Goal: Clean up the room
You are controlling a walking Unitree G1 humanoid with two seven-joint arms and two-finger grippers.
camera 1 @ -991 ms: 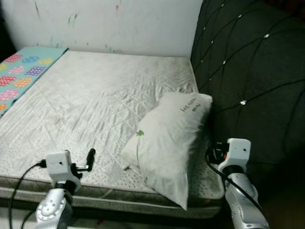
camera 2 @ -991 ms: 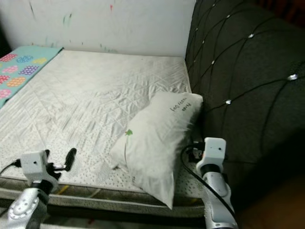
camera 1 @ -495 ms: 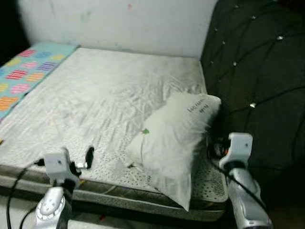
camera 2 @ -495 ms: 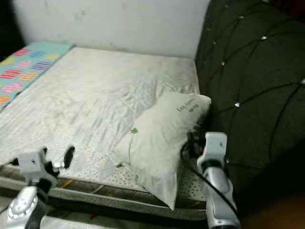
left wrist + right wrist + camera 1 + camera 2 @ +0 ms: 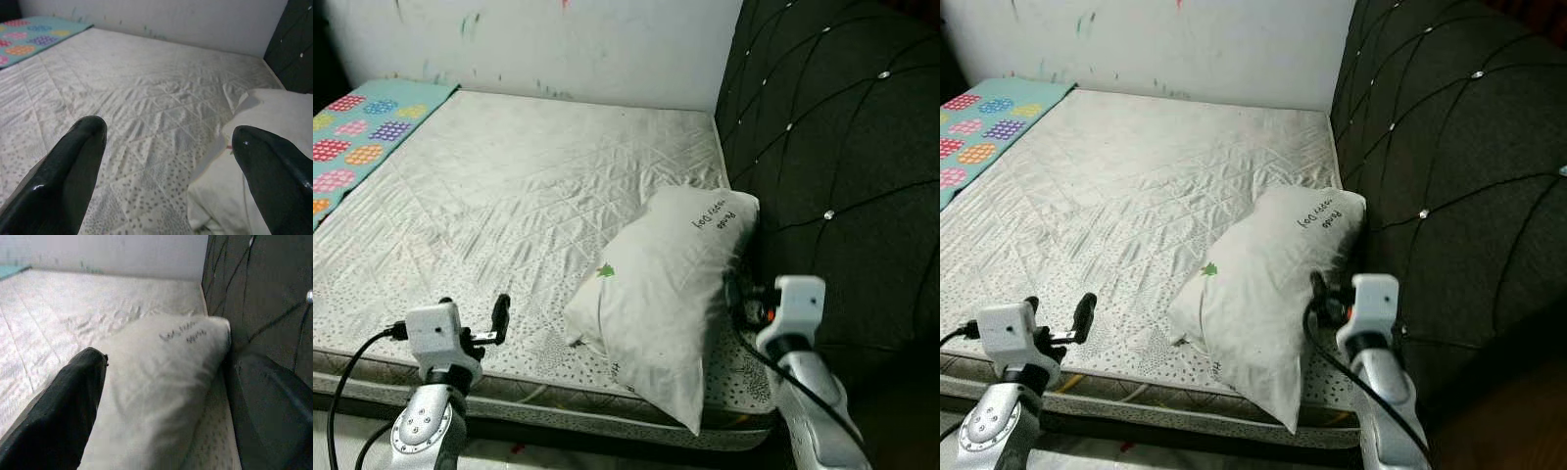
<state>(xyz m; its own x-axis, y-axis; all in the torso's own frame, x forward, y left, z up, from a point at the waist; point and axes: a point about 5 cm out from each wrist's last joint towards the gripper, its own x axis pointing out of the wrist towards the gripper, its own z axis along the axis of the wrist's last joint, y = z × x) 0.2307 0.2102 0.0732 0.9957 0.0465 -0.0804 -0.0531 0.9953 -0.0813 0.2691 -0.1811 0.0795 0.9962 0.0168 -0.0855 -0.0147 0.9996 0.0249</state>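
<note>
The pillow (image 5: 666, 294) lies crooked at 4 o'clock on the bed (image 5: 509, 196) (not tidy yet). Both grippers, left gripper (image 5: 166, 161) and right gripper (image 5: 166, 396), are spread wide, holding nothing.

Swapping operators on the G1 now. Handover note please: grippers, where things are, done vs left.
Left gripper: open, holding nothing, low over the near edge of the mattress.
Right gripper: open, holding nothing, at the near right side of the pillow, beside the dark tufted headboard.
Pillow lies slantwise on the bare mattress, its far end against the headboard, its near corner over the bed's front edge.
A patterned turquoise blanket lies along the far left side of the bed.
Done: nothing visibly tidied yet.
Left: probably grasp the pillow and square it to the headboard.
</note>
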